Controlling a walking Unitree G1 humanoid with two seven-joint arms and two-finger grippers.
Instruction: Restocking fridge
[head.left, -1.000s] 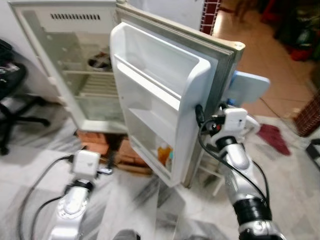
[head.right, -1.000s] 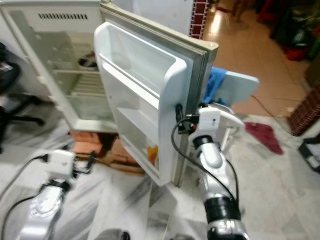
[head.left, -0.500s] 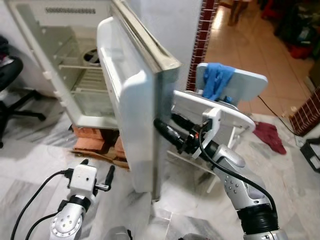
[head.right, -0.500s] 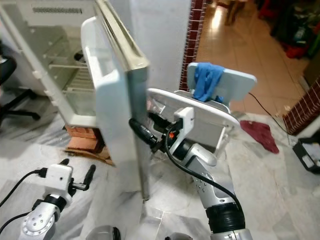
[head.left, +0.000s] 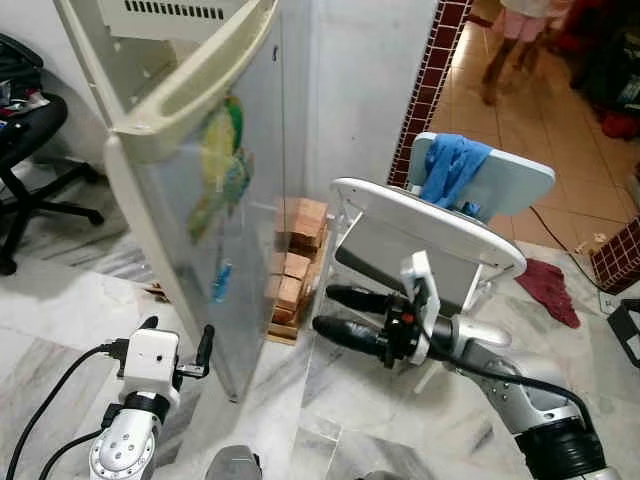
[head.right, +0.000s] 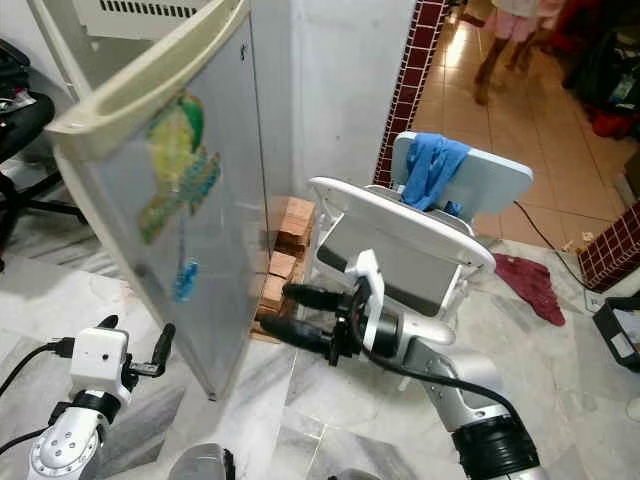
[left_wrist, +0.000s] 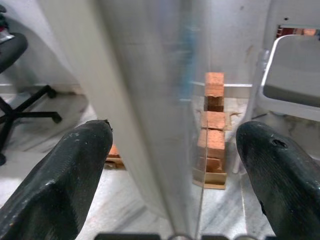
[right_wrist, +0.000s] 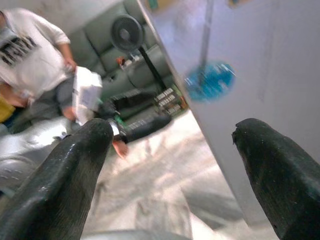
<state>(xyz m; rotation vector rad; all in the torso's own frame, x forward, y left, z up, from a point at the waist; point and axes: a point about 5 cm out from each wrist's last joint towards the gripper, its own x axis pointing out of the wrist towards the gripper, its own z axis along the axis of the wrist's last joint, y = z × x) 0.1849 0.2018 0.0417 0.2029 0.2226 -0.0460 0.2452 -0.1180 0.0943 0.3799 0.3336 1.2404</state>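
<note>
the fridge door (head.left: 215, 190) stands half open, its stickered outer face toward the robot. the right gripper (head.left: 335, 312), fingers spread and empty, hovers just beside it; the left gripper (head.left: 178, 350) waits low, open and empty. closing looks like the step in hand, so the next move calls for a push on the door's face.

Glossy fridge door (head.left: 215, 200), polished marble floor (head.left: 400, 420), rough brick stack (head.left: 295, 270), smooth plastic chair (head.left: 430, 215), blue cloth (head.left: 452, 168).

A lived-in home, at the edge of a tiled room.

A stickered white fridge door (head.left: 215, 200) stood over grey marble flooring (head.left: 60, 310), beside a white plastic chair (head.left: 430, 215) draped with blue cloth (head.left: 452, 170), stacked bricks (head.left: 295, 265) and a black office chair (head.left: 25, 130).
</note>
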